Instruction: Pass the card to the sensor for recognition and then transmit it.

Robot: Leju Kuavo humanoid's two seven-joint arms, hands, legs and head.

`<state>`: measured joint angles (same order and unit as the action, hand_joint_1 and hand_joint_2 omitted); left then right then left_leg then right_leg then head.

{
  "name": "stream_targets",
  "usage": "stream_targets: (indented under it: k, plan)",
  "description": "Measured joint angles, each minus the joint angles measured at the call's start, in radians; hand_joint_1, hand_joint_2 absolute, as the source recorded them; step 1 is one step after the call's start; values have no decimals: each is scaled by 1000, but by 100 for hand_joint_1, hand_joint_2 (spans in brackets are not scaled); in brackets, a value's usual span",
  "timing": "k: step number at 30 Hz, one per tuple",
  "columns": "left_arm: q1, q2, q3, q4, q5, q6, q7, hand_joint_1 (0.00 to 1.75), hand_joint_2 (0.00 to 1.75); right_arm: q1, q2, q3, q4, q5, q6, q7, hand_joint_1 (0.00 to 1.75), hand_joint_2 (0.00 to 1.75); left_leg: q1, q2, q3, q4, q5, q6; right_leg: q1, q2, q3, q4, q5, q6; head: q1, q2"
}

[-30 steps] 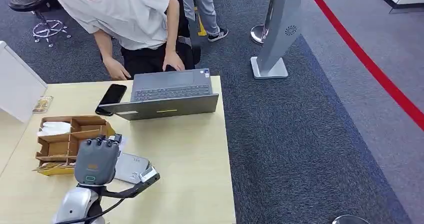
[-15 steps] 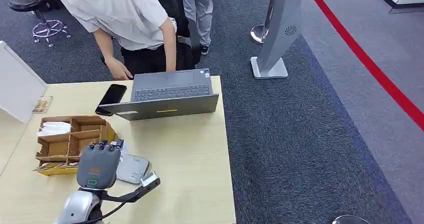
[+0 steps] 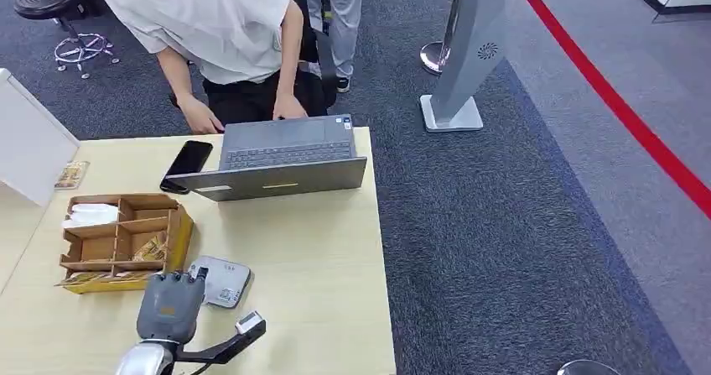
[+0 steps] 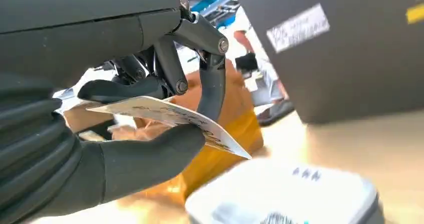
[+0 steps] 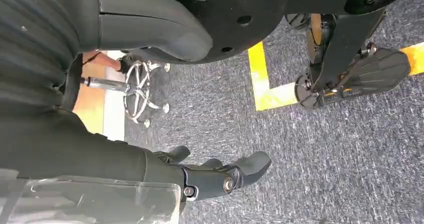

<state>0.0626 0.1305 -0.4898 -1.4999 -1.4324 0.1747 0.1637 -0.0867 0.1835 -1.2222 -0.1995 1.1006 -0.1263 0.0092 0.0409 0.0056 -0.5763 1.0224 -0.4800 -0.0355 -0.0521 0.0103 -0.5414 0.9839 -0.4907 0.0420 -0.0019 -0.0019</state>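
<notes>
my left hand (image 4: 125, 134) has its fingers (image 4: 150, 86) and thumb clamped on the card (image 4: 170, 119), pinching it flat near one short end so the free corner sticks out past my fingertips, hanging just above and apart from the pale grey sensor (image 4: 285, 196) on the worktop (image 3: 319, 249). the card looks thin, light and stiff with a slick face, so i judge a flat pinch across both faces, close to one end, is the hold that keeps it level and leaves the rest free for reading; squeezing an edge could let it slip or bow. there is print on the card but it is too blurred to read, and so are the small dark marks on the sensor's top. my right hand (image 5: 220, 176) hangs over the carpet, fingers open with nothing in them.
</notes>
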Motion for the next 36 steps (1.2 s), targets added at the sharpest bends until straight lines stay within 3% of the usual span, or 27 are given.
stream_targets:
  k: [18, 36]
  plan:
    - [-20, -35, 56, 156, 16, 6, 20, 175, 175, 1, 0, 16, 0, 34, 0, 22, 0, 175, 0, 0, 1, 0, 0, 0, 0, 0, 1, 0, 0, 0, 0, 0]
    - [-16, -37, 59, 146, 22, -16, 13, 175, 175, 2, 0, 22, 0, 34, 0, 27, 0, 175, 0, -1, 2, 0, 0, 0, 0, -1, 3, 0, 0, 0, 0, 0]
